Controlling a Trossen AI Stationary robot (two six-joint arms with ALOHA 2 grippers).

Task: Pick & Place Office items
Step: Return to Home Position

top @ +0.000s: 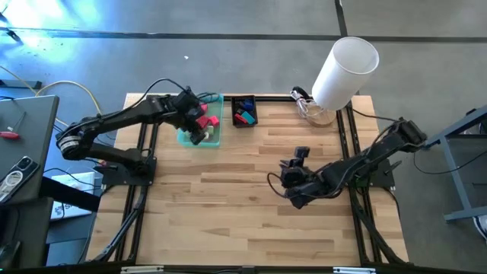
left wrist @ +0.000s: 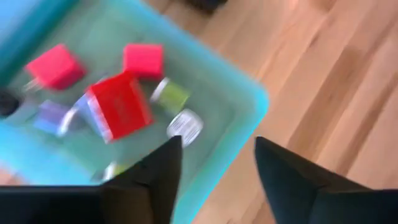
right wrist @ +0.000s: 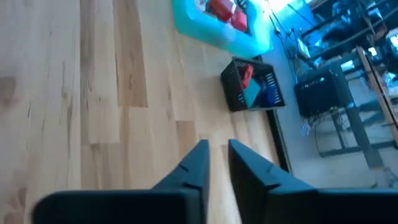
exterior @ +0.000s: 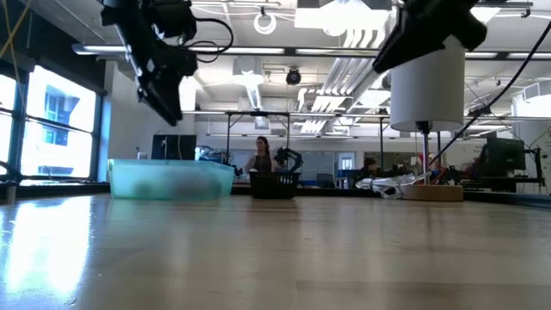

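Note:
Several office items lie in the teal tray [top: 213, 139] at the table's far left: a red block [left wrist: 118, 106], two pink pieces [left wrist: 55, 65], a green one [left wrist: 169, 94], a white one [left wrist: 185, 124] and a purple one [left wrist: 53, 115]. My left gripper [left wrist: 217, 146] hangs open above the tray's near right corner, with nothing between its fingers. More items, red, teal and blue, sit in a small black basket [right wrist: 252, 87]. My right gripper [right wrist: 217, 149] hovers over bare wood right of the table's middle, its fingers almost together and holding nothing.
A tall white cylinder [top: 344, 70] stands on a round base at the far right corner, with a loose cable [top: 302, 95] beside it. The black basket [top: 243, 110] sits just right of the tray. Bare wood [top: 228, 213] fills the table's near half.

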